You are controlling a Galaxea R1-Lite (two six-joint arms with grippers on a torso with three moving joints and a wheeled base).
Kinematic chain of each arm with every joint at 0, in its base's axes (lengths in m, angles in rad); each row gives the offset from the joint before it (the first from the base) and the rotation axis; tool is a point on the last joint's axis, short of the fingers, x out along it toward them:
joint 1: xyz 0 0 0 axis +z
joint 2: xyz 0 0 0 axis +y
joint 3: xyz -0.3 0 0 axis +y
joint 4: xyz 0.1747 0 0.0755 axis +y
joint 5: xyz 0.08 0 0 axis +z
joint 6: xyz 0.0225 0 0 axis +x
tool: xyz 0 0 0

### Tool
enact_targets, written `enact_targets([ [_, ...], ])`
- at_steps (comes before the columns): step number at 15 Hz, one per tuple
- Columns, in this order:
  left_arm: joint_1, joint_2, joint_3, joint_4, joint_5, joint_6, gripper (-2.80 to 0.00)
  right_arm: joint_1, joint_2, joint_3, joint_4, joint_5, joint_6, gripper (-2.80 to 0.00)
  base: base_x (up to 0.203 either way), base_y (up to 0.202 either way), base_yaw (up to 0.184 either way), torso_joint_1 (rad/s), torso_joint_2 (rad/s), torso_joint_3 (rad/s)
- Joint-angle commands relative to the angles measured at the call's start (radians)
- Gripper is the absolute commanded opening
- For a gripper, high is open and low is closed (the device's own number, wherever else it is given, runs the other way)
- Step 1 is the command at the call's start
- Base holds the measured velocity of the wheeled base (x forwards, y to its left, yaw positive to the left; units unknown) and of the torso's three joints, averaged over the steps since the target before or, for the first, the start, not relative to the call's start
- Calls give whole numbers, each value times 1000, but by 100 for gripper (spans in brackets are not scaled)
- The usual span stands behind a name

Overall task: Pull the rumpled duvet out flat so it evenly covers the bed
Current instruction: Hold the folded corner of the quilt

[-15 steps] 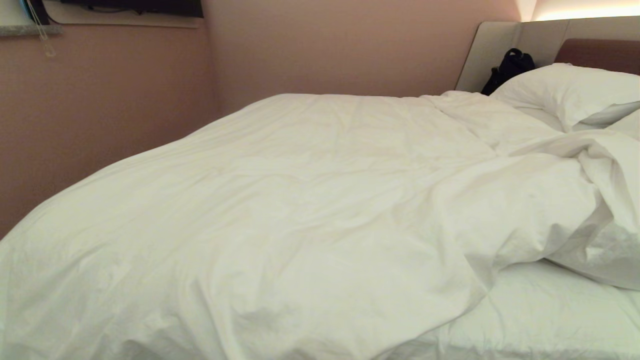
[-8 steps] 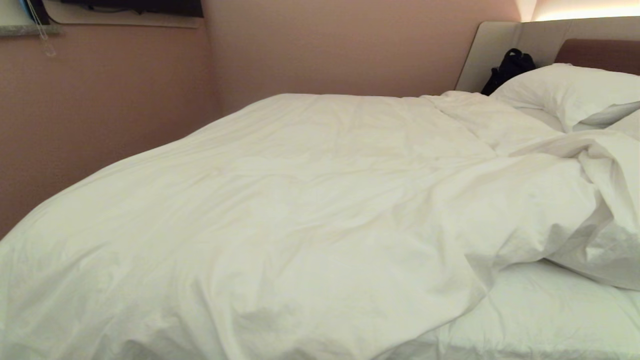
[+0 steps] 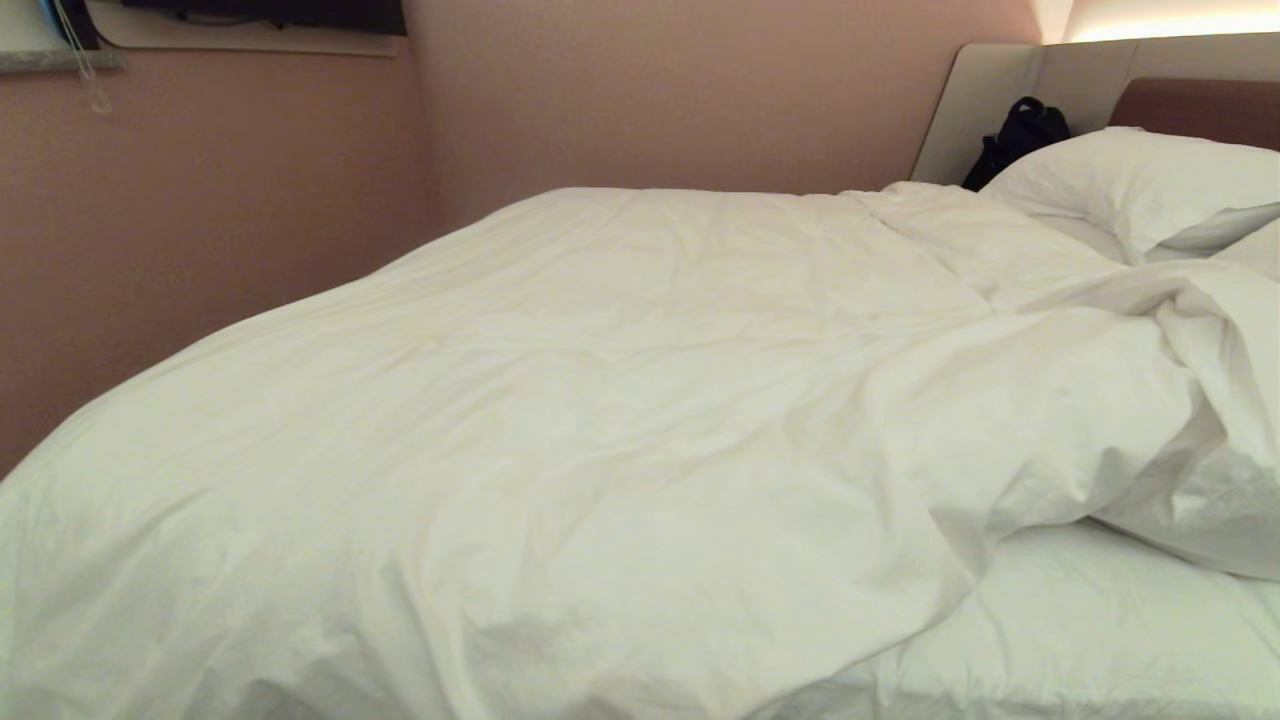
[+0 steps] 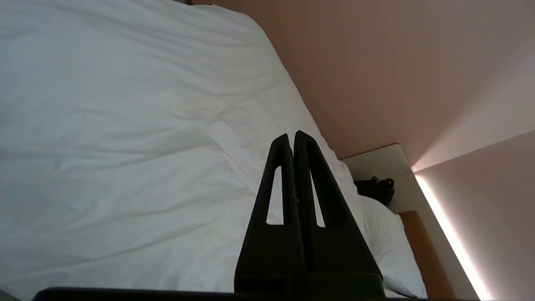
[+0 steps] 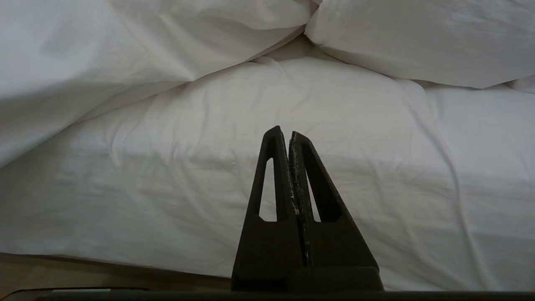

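Left gripper (image 4: 293,138) is being seen in the left wrist view with its 2 black fingers (image 4: 278,184) pressed together, nothing clamped between them. It is being held above the duvet (image 4: 125,125), apart from the fabric, with its tips aimed toward the head end of the bed. Right gripper (image 5: 283,136) is being seen in the right wrist view, fingers likewise pressed together and empty, parked low beside the bed (image 5: 104,267), facing the sheeted mattress side (image 5: 292,104), not touching it. Neither gripper is being shown in the head view.

The duvet (image 3: 560,440) is being spread over most of the bed in the head view, soft creases running across it. On the robot's right, its edge is being left bunched and folded back near the pillows, so a strip of white sheet (image 3: 1100,630) is being left exposed at the lower right. A plump white pillow (image 3: 1140,185) is being propped at the head end, against the padded headboard (image 3: 1200,105). A black bag (image 3: 1015,140) is being seen just beside the pillow, against the beige headboard panel. A pinkish wall (image 3: 250,200) is being seen beyond the far side of the bed.
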Motion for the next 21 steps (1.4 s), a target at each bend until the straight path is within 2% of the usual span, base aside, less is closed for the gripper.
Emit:
enact_targets([
  [1, 2, -25, 7, 1, -47, -5, -280, 0, 0, 0, 0, 0, 0, -280, 0, 0, 0, 0, 0, 0],
  [5, -1, -111, 87, -2, -36, 16, -280, 0, 0, 0, 0, 0, 0, -280, 0, 0, 0, 0, 0, 0],
  [8, -40, -157, 153, -1, 29, 45, -280, 0, 0, 0, 0, 0, 0, -280, 0, 0, 0, 0, 0, 0],
  [10, -101, -193, 277, 0, 93, 83, -280, 0, 0, 0, 0, 0, 0, -280, 0, 0, 0, 0, 0, 0],
  [12, -140, -217, 384, -1, 246, 192, -280, 0, 0, 0, 0, 0, 0, -280, 0, 0, 0, 0, 0, 0],
  [14, -186, -233, 475, 1, 477, 343, -280, 0, 0, 0, 0, 0, 0, -280, 0, 0, 0, 0, 0, 0],
  [15, -213, -236, 497, 1, 557, 384, -280, 0, 0, 0, 0, 0, 0, -280, 0, 0, 0, 0, 0, 0],
  [16, -242, -238, 505, 0, 633, 395, -280, 0, 0, 0, 0, 0, 0, -280, 0, 0, 0, 0, 0, 0],
  [18, -334, -239, 507, -3, 831, 407, -280, 0, 0, 0, 0, 0, 0, -280, 0, 0, 0, 0, 0, 0],
  [19, -374, -240, 505, -5, 905, 413, -280, 0, 0, 0, 0, 1, 0, -280, 0, 0, 0, 0, 0, 0],
  [21, -466, -251, 500, -14, 1005, 418, -280, 0, 0, 0, 0, 1, 0, -280, 0, 0, 0, 0, 0, 0],
])
